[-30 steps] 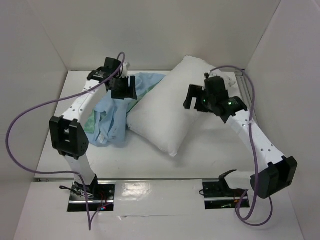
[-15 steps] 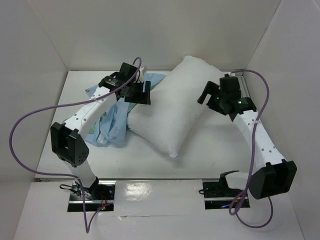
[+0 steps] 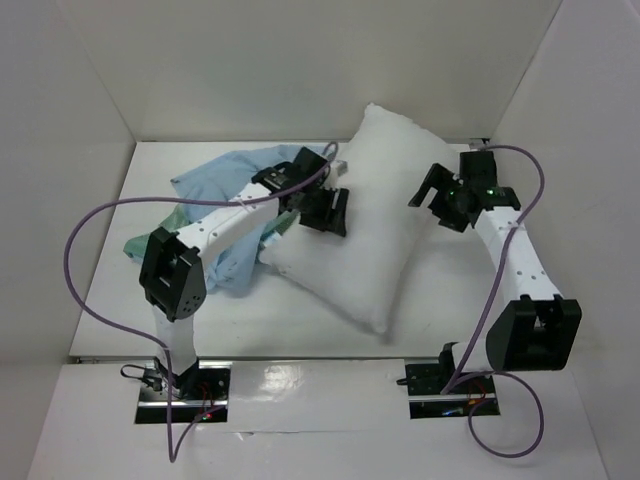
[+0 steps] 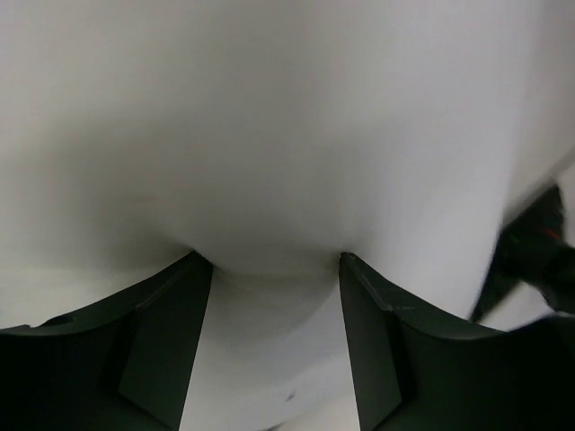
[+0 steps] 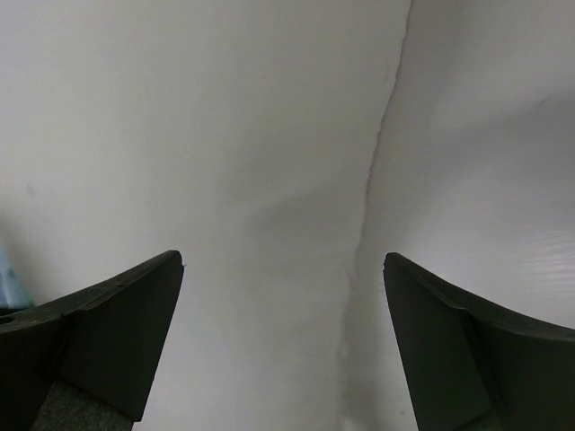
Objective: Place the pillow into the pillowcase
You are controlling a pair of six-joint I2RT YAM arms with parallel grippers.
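Since the coming move turns on where the cushion lies from each gripper, we enter that relation first. Item one, the pillow: it fills the centre of the top view, its long axis running from the upper centre down towards the lower centre and leaning slightly, its left edge lapping over the cloth beside it. Item two, the pillowcase: a crumpled heap at the upper left and mid left, light blue uppermost with a sea-green patch at its left margin, partly under the left arm and with no mouth visibly held open. Item three, the left gripper: the nearer one, set down on the pillow's upper left part; in its wrist view the fingers stand apart and dig into the white cover, which swells between them, and we cannot tell whether they have a hold on it. Item four, the right gripper: jaws spread wide and holding nothing, at the pillow's upper right edge, facing a seam. Against the frame a second earlier, the left gripper has crossed from above the pillowcase onto the pillow, the right gripper has drawn back towards the upper right, and the pillow's lower corner sits further down and right.
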